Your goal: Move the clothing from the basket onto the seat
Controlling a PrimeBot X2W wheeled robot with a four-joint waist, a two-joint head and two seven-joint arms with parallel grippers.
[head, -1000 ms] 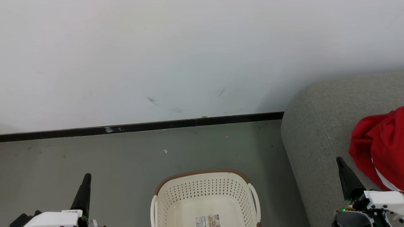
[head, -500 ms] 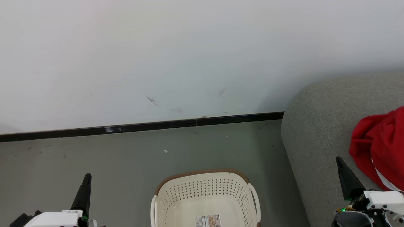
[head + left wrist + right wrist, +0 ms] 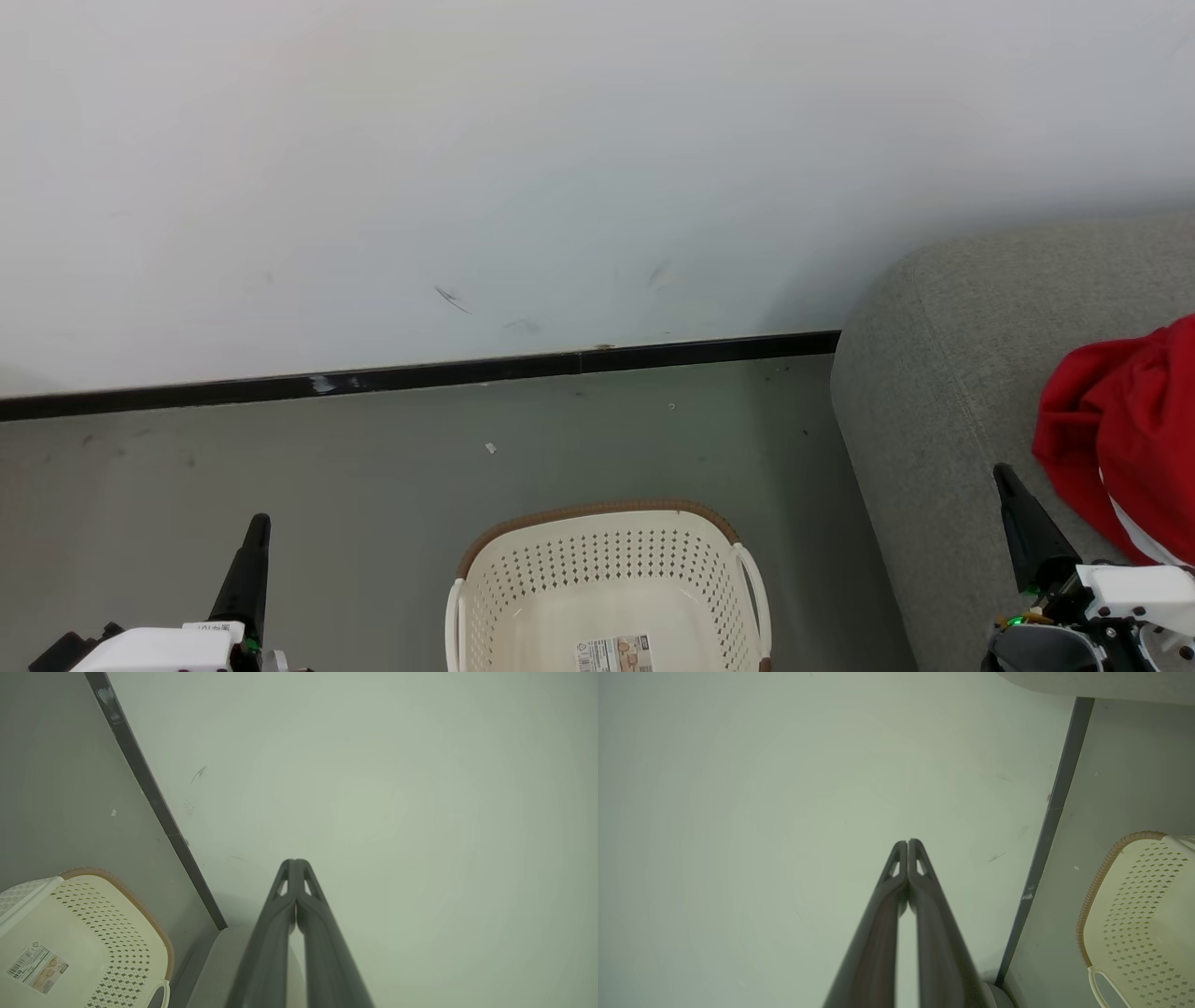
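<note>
At lower centre of the head view: basket [image 3: 597,560] on the grey floor [image 3: 373,467]. Its bottom and paper label [image 3: 613,653] are bare, with no red cloth in the part that shows. The near end is cut off by the bottom edge of the frame.

Red clothing [image 3: 1111,439]: heaped on the sofa [image 3: 934,392] at the right edge of the frame, partly cut off by it. Cannot tell how close the heap lies to the cushion's front.

Left hand [image 3: 259,523]: lower left, seen against the floor, fingers together, nothing held. Right hand [image 3: 1002,471]: lower right, seen against the sofa, fingers together, nothing held. Its tip is just beside the heap, with a strip of grey fabric between them.

Judgement: the task looks done, or nearly so.

Possible failures from here:
1. Snag. If the right arm swings toward the right of the frame, its pointed tip could hook a fold and drag the cloth. Soft fabric would follow the finger and could slide off to the floor.
2. Missed item. The hidden near end of the basket may hold a piece. Stopping on this view alone would leave it behind.
3. Slump. A loose heap near a rounded cushion edge could creep off under its own weight. The hidden part of the heap leaves this unconfirmed.
4. Basket knock. Either arm crossing toward lower centre could clip the brown rim [image 3: 597,509] and tip or shove the light basket.
</note>
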